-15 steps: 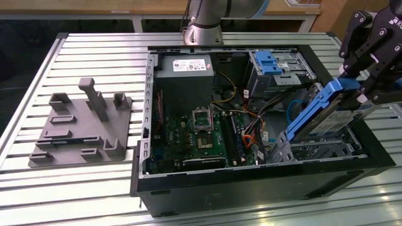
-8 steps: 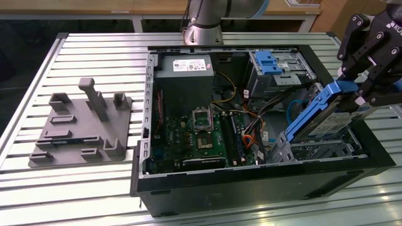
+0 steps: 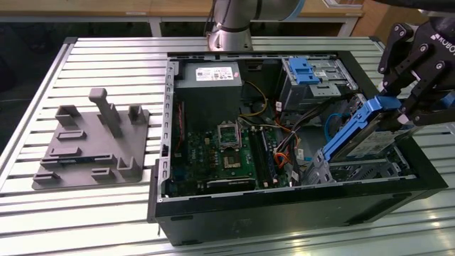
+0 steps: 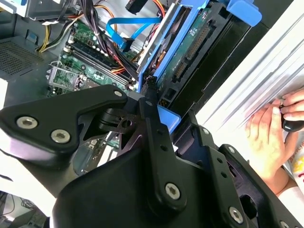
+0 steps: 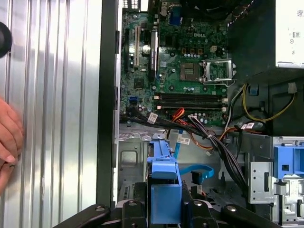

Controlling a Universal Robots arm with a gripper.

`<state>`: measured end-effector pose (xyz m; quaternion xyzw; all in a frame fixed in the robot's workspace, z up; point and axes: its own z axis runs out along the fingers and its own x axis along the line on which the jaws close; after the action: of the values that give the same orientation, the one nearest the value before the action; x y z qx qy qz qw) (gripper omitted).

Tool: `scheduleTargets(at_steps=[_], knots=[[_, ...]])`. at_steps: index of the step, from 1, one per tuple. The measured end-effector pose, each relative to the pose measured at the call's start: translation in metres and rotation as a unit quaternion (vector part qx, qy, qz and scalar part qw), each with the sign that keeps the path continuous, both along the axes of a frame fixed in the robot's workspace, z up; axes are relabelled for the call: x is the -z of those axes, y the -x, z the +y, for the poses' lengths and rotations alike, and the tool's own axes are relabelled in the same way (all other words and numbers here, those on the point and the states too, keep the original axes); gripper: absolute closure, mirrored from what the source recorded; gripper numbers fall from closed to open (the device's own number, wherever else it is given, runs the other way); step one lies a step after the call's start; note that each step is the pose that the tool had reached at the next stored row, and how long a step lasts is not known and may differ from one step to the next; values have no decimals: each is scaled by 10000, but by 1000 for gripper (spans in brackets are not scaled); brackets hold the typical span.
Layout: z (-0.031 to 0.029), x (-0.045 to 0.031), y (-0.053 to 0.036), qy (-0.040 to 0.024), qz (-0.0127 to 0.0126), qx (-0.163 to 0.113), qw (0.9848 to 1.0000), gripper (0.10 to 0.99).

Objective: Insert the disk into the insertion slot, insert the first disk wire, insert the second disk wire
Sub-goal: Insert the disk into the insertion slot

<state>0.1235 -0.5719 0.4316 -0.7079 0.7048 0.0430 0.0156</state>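
Gripper (image 4: 159, 114), black linkage, closest to the lens in the second wrist view: fingers pinched on the blue end tab of the disk (image 3: 363, 136). The same grip is seen from behind in the first wrist view.

Disk: silver drive in a bright blue carrier, held tilted. Its upper end is raised above the rim of the computer case (image 3: 284, 213); its lower end is down at the mouth of the insertion slot (image 3: 366, 170), not lying flat inside it.

Insertion slot: grey perforated cage in the case corner at the exterior view's right.

First disk wire (image 5: 179, 114): orange and black strands, between the motherboard (image 3: 227, 154) and the cage, apart from the disk.

Second disk wire (image 5: 199, 168): light-blue flat cable, curled on the case floor just beside the cage (dark plug at its end, not on the disk).

Bay (image 3: 306, 72): grey, with blue latch, at the far side of the case.

Fixture (image 3: 85, 144): grey, on the slatted table (image 3: 106, 53), at the exterior view's left, well apart from the case.

Hand (image 4: 268, 133): a person's, resting on the table beside the case.
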Motion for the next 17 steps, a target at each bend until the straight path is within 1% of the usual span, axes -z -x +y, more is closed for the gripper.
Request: scheduleTargets(at_steps=[17], knots=[[-4,308,0,0,0,0,10000,722]])
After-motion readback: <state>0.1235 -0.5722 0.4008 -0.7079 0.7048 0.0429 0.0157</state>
